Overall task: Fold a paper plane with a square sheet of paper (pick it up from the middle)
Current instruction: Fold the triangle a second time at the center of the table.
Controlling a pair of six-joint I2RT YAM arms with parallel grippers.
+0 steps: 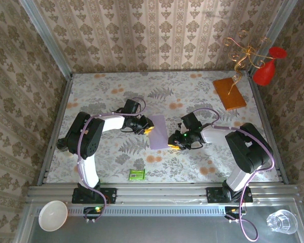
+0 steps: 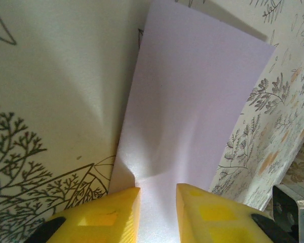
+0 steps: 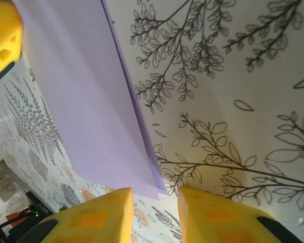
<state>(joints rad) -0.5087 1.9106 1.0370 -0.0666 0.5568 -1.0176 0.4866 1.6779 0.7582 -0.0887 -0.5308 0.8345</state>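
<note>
Green packet (image 1: 136,175) nearest the bases, well apart from the folded lavender sheet (image 1: 158,131) mid-table. Left gripper (image 1: 148,127) is part open at the sheet's left edge; right gripper (image 1: 173,144), jaws narrow, at its lower right corner, grip unclear. Orange board (image 1: 229,93) far right.

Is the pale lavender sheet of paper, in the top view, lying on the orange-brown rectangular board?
No: the pale lavender sheet of paper lies mid-table between the arms, while the orange-brown rectangular board sits apart at the far right.
</note>
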